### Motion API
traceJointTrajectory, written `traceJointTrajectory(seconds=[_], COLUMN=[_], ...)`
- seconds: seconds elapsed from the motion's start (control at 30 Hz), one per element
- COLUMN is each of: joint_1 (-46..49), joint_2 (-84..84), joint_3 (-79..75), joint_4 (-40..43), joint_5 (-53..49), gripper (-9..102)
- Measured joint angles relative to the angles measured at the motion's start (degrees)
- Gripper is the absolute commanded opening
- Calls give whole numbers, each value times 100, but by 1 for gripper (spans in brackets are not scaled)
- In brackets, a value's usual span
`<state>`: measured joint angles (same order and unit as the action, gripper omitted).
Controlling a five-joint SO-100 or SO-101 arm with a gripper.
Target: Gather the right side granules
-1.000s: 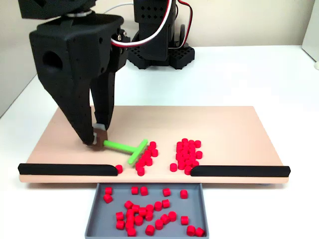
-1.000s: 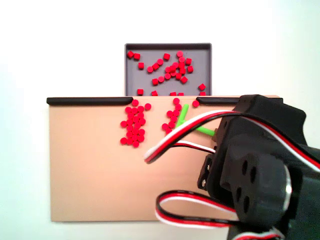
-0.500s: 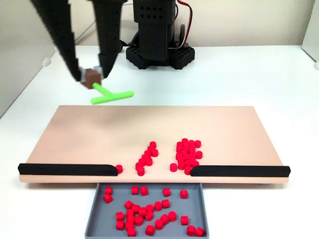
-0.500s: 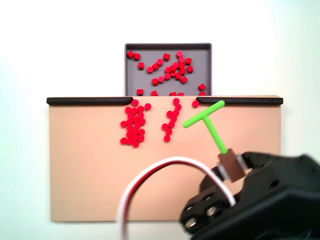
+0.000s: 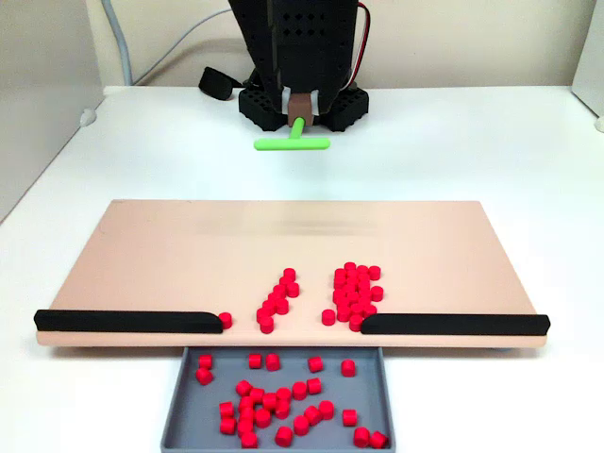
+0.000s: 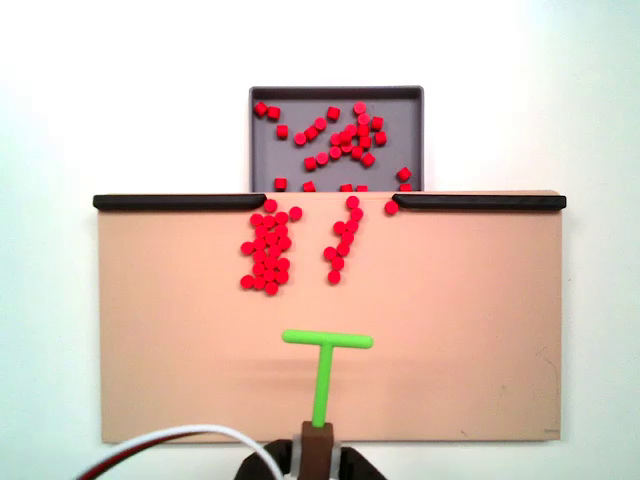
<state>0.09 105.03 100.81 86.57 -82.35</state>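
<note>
The right side granules (image 6: pixel 342 243) form a thin slanted line of small red pellets on the tan board (image 6: pixel 470 320), right of the denser clump (image 6: pixel 266 250). In the front fixed view the same line (image 5: pixel 276 300) lies left of that clump (image 5: pixel 355 288). My gripper (image 5: pixel 299 102) is raised near the arm base, behind the board, shut on the brown block of a green T-shaped tool (image 5: pixel 293 143). From above, the gripper (image 6: pixel 318 450) sits at the board's near edge, and the tool (image 6: pixel 322 375) points its crossbar toward the pellets, well short of them.
Two black rails (image 5: pixel 123 321) (image 5: pixel 453 324) line the board's front edge with a gap between them. A grey tray (image 5: pixel 177 406) below the gap holds many scattered red pellets. One stray pellet (image 5: pixel 225 320) lies at the left rail's end.
The gripper lifted the green tool off the board beside the thin pellet line and swung back toward the arm base. The pellets have not moved.
</note>
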Motion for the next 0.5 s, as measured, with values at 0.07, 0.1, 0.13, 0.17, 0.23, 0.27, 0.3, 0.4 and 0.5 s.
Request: traceJointTrajectory(seconds=[0.07, 0.1, 0.13, 0.17, 0.23, 0.27, 0.3, 0.4, 0.5], joint_1=[-70, -70, -70, -70, -70, -70, -53, 35, 79], joint_2=[79, 114, 141, 158, 193, 211, 211, 211, 211], joint_3=[176, 246, 281, 281, 281, 281, 281, 281, 281], joint_4=[0, 0, 0, 0, 0, 0, 0, 0, 0], joint_5=[35, 35, 35, 26, -44, -105, -193, -431, -536], gripper=[0, 0, 0, 0, 0, 0, 0, 0, 0])
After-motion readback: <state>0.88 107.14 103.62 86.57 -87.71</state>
